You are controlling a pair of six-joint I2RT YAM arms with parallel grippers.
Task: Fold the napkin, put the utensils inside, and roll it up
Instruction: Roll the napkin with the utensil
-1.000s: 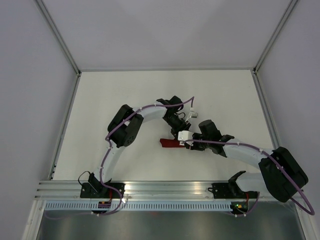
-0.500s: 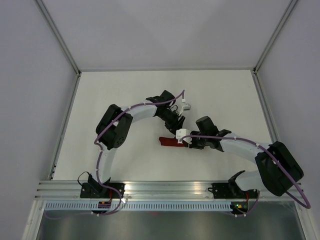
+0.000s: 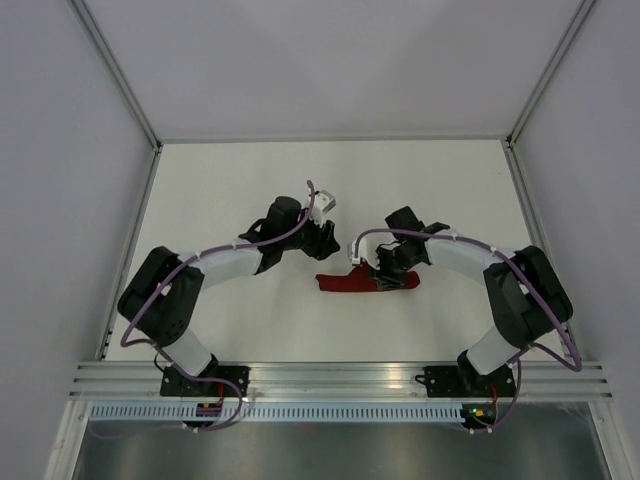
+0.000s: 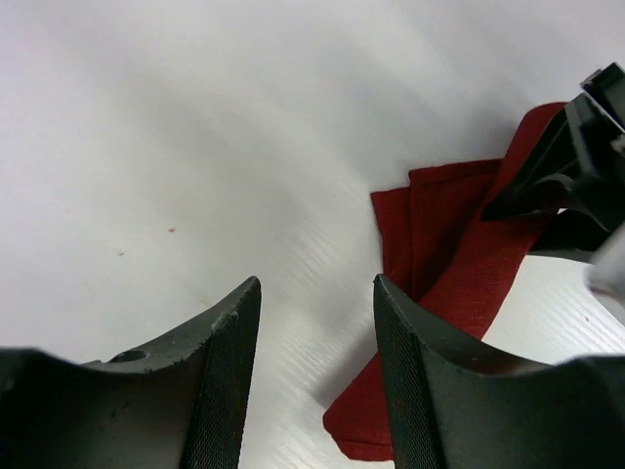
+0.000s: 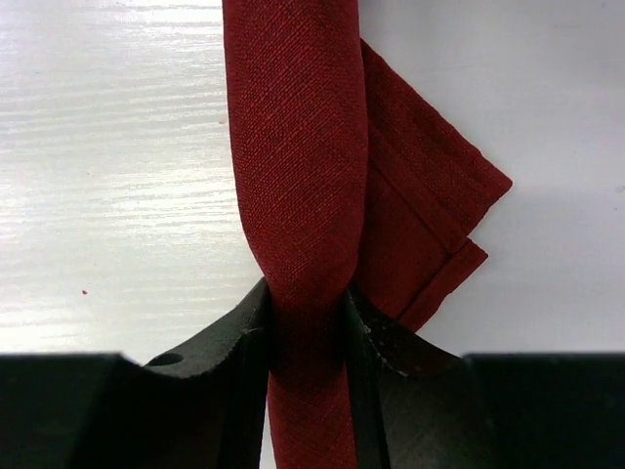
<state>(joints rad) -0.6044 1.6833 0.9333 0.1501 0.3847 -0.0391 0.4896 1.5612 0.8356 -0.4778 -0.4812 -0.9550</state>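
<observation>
Centrally on the white table (image 3: 230, 200): the napkin (image 3: 355, 281), dark red, rolled into a narrow bundle lying crosswise, with a folded corner flap showing beside the roll in the right wrist view. Clamped on it: the right gripper (image 5: 305, 322), one finger on each side of the roll, toward its right end. Nearby: the left gripper (image 4: 317, 313), jaws apart with nothing between them, over bare table near the napkin's left end.

Bright, even light; soft shadows; glare on table (image 5: 117, 195); near fingers blurred.
</observation>
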